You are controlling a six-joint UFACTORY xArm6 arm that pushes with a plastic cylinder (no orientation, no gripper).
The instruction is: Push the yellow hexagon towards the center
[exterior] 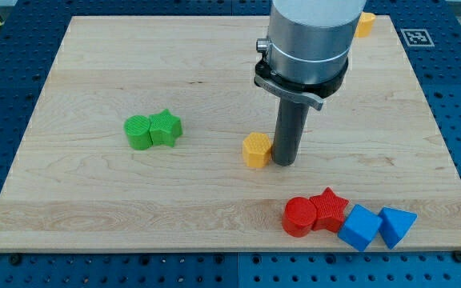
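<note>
The yellow hexagon lies on the wooden board, a little right of and below the board's middle. My tip stands on the board right beside the hexagon, touching or almost touching its right side. The rod rises from there into the grey arm body at the view's top.
A green cylinder and a green star sit together at the left. A red cylinder, red star, blue cube and blue triangle line up at the bottom right. Another yellow block peeks out at the top right.
</note>
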